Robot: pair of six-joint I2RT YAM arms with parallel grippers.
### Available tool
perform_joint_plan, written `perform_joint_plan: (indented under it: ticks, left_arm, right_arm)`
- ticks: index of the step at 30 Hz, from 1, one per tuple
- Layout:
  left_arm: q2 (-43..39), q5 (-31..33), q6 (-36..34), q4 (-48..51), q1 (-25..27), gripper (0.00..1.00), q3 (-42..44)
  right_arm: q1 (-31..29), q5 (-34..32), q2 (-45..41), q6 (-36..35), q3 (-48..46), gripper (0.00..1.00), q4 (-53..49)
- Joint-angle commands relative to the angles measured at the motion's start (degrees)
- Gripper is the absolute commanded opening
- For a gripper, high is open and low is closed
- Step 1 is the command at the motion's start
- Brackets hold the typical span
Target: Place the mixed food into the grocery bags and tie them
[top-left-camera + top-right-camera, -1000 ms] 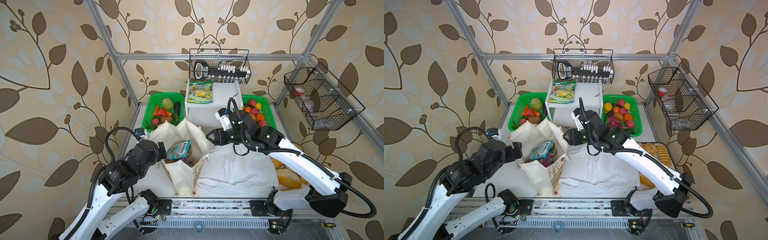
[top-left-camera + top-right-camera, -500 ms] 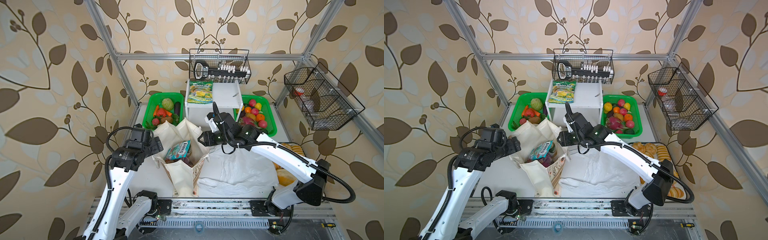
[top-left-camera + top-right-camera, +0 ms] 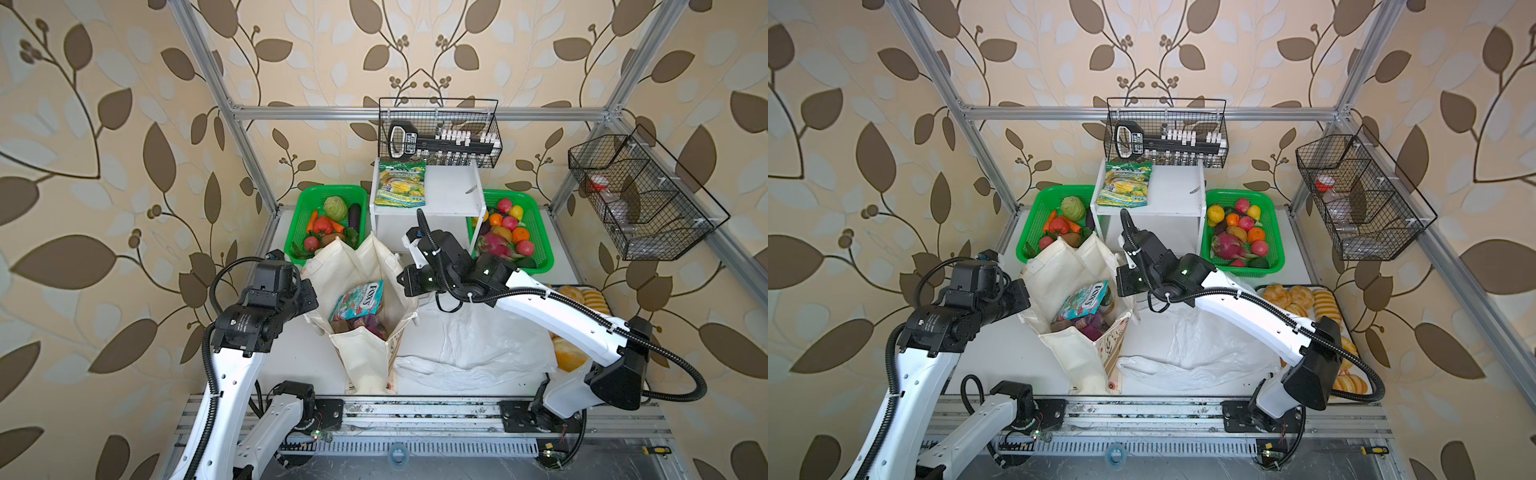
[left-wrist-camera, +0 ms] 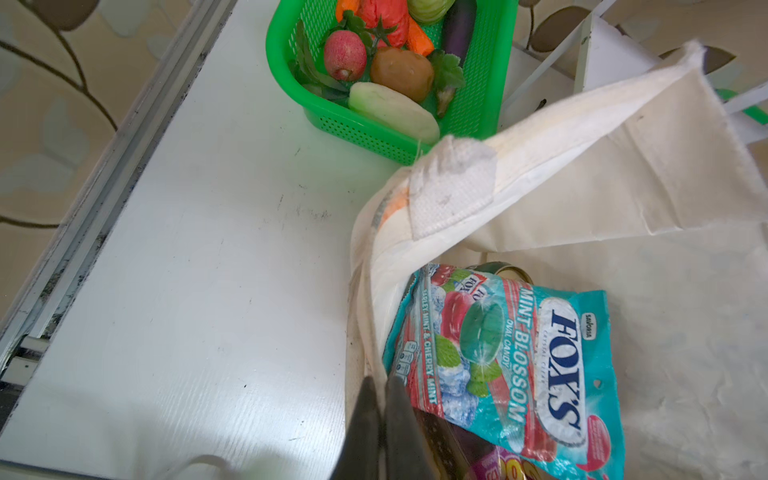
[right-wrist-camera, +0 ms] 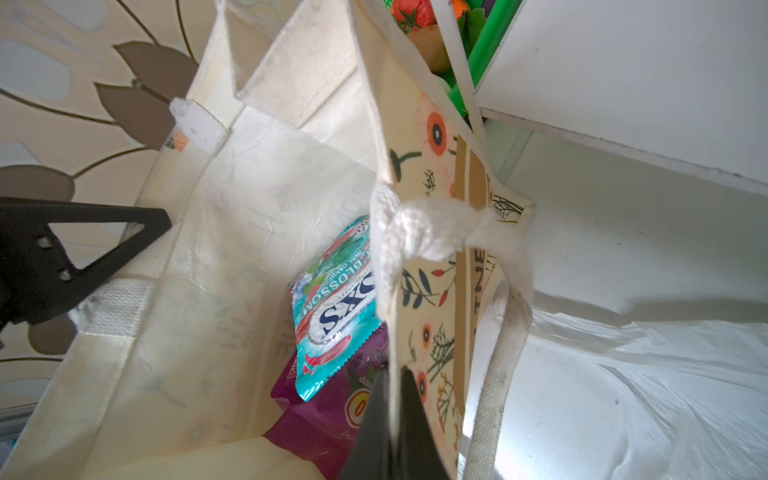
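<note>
Tote (image 3: 365, 357) stands open in the middle of the desk (image 3: 299, 353), between my two hands. The white plastic bag (image 3: 478, 345) lies flat beside it, on my right. My left hand (image 4: 380, 386) is clenched on the tote's left rim, and my right hand (image 5: 392, 382) on its right rim. Inside, the FOX'S packet (image 3: 359, 300) lies on a purple packet (image 5: 328, 411), next to a can (image 4: 511, 271).

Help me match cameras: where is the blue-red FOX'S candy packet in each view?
Top view: blue-red FOX'S candy packet, mid-frame.
Top view: packet, left of middle.
Left wrist: packet, near, label readable.
Right wrist: packet, atop purple snack packet.
Shared landmark: cream canvas tote holding it.
</note>
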State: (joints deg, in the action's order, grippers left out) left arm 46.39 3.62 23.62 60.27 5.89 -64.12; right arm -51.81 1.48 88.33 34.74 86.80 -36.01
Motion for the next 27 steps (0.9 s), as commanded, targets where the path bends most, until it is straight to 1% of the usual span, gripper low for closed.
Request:
perform_joint_plan:
  ticks: [1, 4, 10, 15, 20, 27]
  left_arm:
    - [-1.1, 4.8, -1.9, -0.7, -0.6, 0.00, -4.8]
    - [-1.1, 6.2, -2.6, 0.4, -0.6, 0.00, -7.7]
    - [-1.4, 9.3, -3.1, 1.9, -0.6, 0.00, -11.7]
    - [0.4, 11.6, -3.0, 3.2, -0.6, 0.00, -15.9]
    - [1.3, 16.6, -4.5, 3.4, -0.6, 0.00, -19.6]
    - [3.9, 24.1, -9.0, 4.2, -0.6, 0.00, -23.1]
  right_arm:
    - [-1.4, -0.5, -0.1, 1.3, 3.3, 0.00, 2.7]
    - [-2.5, -1.3, -0.5, 1.9, 5.5, 0.00, 3.1]
    - [-3.5, -0.4, -1.0, 3.7, 8.1, 0.00, 5.4]
    - [-4.2, 0.5, 0.5, 3.8, 11.3, 0.00, 5.8]
    - [-5.4, 1.5, 3.0, 3.5, 16.3, 0.00, 5.4]
    - [-7.0, 2.6, 7.2, 3.7, 22.7, 0.00, 5.7]
